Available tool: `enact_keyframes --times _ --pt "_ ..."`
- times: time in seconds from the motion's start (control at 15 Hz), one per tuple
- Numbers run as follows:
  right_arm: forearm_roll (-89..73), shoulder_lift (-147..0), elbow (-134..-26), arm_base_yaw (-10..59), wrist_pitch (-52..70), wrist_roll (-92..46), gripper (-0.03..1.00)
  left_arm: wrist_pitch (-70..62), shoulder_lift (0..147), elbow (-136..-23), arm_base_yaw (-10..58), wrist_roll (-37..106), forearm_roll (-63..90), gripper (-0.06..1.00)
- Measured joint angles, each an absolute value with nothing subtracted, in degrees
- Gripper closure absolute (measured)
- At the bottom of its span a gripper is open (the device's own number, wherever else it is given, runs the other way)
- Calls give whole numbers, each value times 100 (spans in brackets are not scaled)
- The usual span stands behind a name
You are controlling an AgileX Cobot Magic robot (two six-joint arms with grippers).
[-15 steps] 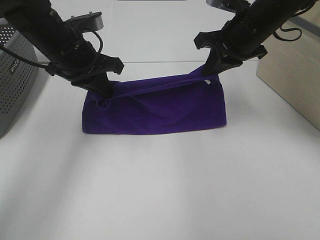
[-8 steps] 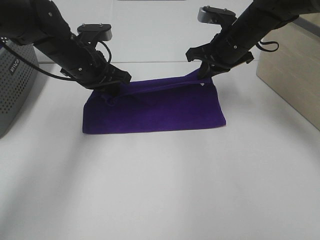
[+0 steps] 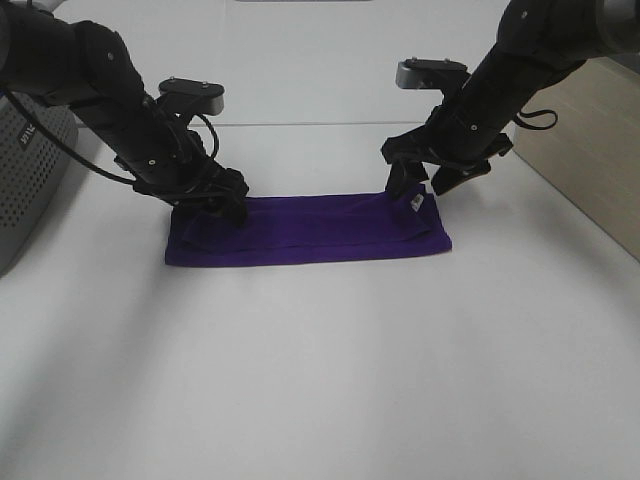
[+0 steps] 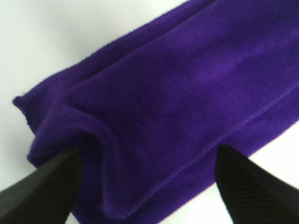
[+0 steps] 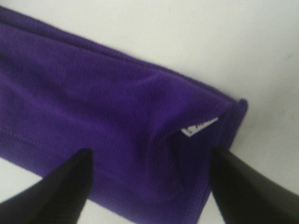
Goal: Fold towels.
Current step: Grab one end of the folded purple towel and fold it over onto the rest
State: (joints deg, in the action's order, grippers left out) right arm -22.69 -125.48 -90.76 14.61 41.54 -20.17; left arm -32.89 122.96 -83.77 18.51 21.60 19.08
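Note:
The deep purple towel (image 3: 310, 232) lies flat on the white table as a long folded strip. Its small white tag (image 3: 416, 203) shows at the right end, and also in the right wrist view (image 5: 200, 127). My left gripper (image 3: 228, 205) is low over the strip's left end, jaws spread wide with the cloth (image 4: 187, 93) bulging slightly between the fingers (image 4: 42, 186). My right gripper (image 3: 418, 185) is low over the right end, jaws also spread, straddling the tagged corner (image 5: 140, 116). Neither gripper pinches the cloth.
A grey perforated box (image 3: 25, 170) stands at the left edge of the table. A pale wooden box (image 3: 590, 150) stands at the right. The white table (image 3: 320, 380) stretches bare in front of the towel.
Both grippers carried the towel's raised back edge down and forward, laying it onto the front half. The towel went from a draped, held-up shape to a flat strip, and both grippers opened.

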Motion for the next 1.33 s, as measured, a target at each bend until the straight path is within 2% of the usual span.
enact_keyframes --times 0.07,0.13,0.27,0.47,0.67,1.0,1.33 --pt "-2183 -12531 -9076 1461 4446 -2017 15 -3650 12244 -8457 1851 2005 1851 16" --pt "-2137 -12445 -9076 1461 4761 -2017 10 -4005 12181 -8606 1851 1753 1690 15" --pt "-2126 -12021 -9076 1461 5191 -2017 6 -4738 12101 -9030 1851 1163 1283 14" --pt "-2120 -11345 -9076 1461 5741 -1805 6 -5724 12336 -9706 1627 882 1031 14" --pt "-2097 -10898 -9076 1461 6452 -1358 6 -6337 12863 -10032 974 1455 1513 14" --pt "-2091 -10342 -9076 1461 6618 -951 6 -6308 13407 -10073 115 2412 3014 14" --pt "-2091 -10193 -9076 1461 6887 -917 6 -6285 13762 -10136 57 2681 3827 14"
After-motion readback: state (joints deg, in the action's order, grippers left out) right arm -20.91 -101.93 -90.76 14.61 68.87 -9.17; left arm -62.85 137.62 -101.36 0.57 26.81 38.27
